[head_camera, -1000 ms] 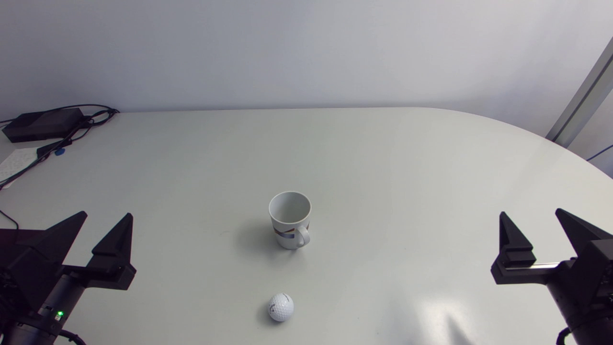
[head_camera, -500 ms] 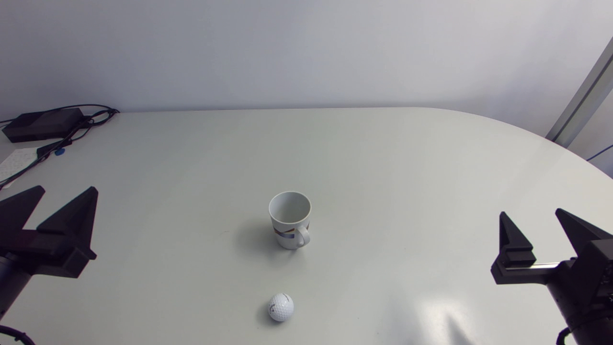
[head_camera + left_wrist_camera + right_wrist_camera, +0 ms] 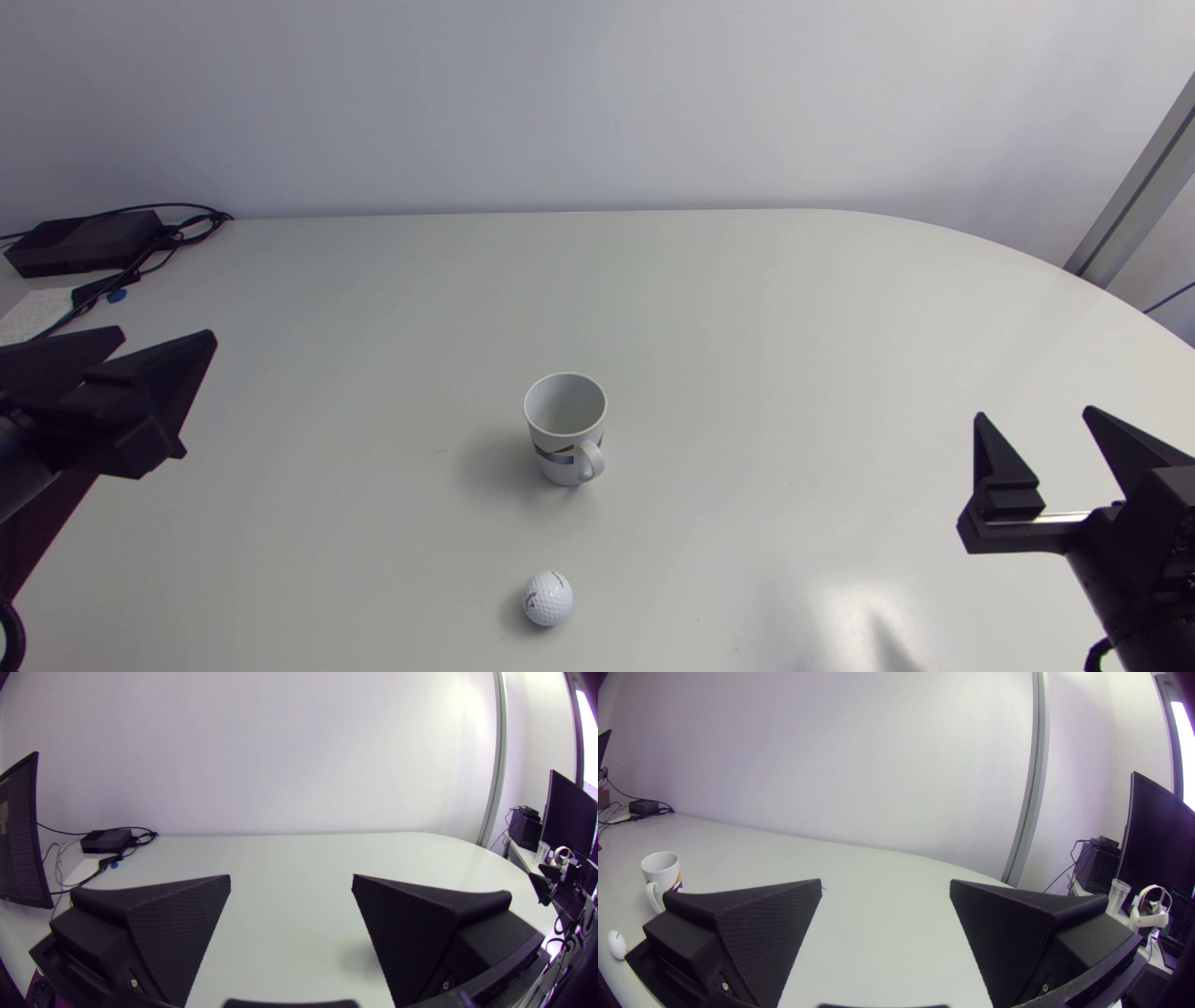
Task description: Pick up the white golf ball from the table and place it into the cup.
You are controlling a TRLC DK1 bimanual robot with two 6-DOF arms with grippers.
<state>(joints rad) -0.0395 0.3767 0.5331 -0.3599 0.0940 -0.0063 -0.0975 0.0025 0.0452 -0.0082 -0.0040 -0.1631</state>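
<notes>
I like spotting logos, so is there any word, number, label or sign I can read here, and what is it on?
No text here can be read.
golf ball: a small dark mark, too small to read.
cup: a coloured band near the handle, no legible letters.
sheet of paper: faint print, too blurred to read.

Held high over the white table (image 3: 299, 854) with the left gripper (image 3: 291, 877) spread wide, its two wedge fingers well apart and only bare tabletop between them. Far ahead at ten o'clock from the gripper, near the table's far corner, a black box (image 3: 105, 840) with dark cables (image 3: 140, 836) looping off it, and just nearer than the box a white sheet of paper (image 3: 84, 871) with a cable running along its edge. Out at three o'clock, well apart and by the table's edge, the right gripper (image 3: 544, 882), small and dark.
</notes>
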